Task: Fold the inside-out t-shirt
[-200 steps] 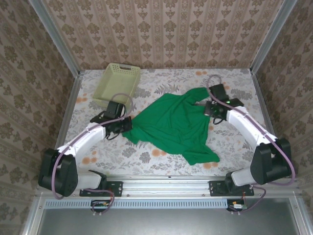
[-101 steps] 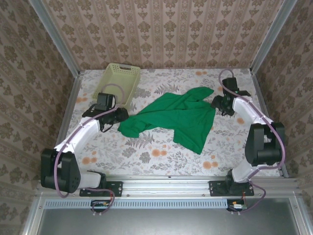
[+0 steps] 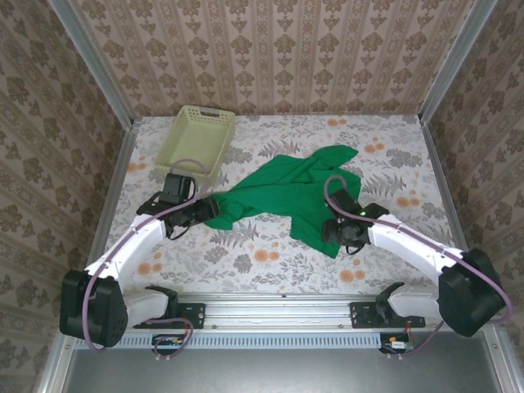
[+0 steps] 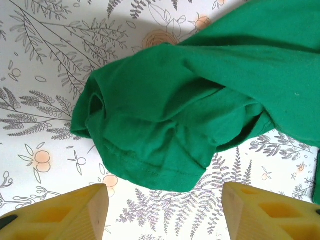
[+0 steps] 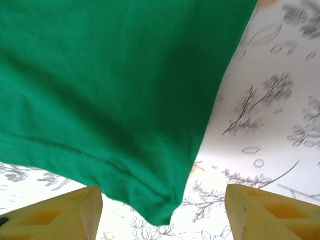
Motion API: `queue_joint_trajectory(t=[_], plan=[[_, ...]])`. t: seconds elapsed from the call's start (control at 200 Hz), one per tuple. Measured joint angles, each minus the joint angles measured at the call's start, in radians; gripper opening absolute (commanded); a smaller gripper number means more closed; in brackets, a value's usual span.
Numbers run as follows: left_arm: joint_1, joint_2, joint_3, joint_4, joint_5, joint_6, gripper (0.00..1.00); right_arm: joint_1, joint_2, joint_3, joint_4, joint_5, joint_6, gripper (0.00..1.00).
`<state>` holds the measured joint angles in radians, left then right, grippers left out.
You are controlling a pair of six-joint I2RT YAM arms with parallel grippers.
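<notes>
Your right claw (image 3: 329,234) has swung in from the far right of the floral-patterned worktop (image 3: 262,262) since half a second ago. It now hangs over the near corner of the bright green soft cloth t-shirt (image 3: 299,192). Its jaws stand wide apart with the hem corner lying below them, and they grip nothing. Your left claw (image 3: 206,210) has come slightly nearer and rightward, up to the bunched left end of the t-shirt, and its jaws are likewise wide and empty. A second ago the cloth was spread wider and reached further toward you on the right; it has since drawn in.

The t-shirt lies crumpled mid-worktop. Its long axis runs on a diagonal from the near-left bunch to a point at the far right, and a broad flap drops toward you on the right side.

You cannot tell collar from sleeves in the folds, and no tag can be made out. Both wrist views cut the cloth off at their edges.

Beyond the left claw, the pale yellow-green plastic lattice basket (image 3: 196,139) sits at the far left, near the t-shirt but apart from it.
</notes>
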<state>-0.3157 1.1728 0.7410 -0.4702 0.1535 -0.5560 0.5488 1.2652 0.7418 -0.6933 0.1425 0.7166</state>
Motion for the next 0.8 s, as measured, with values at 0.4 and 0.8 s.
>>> queue_joint_trajectory(t=[0.4,0.8], plan=[[-0.012,0.006,-0.021,0.028,-0.001,-0.051,0.65,0.098,0.218,-0.005,0.07,0.018,0.124,0.55],[-0.075,0.012,-0.016,0.019,-0.045,-0.058,0.64,0.096,0.129,-0.011,0.043,0.103,0.154,0.0]])
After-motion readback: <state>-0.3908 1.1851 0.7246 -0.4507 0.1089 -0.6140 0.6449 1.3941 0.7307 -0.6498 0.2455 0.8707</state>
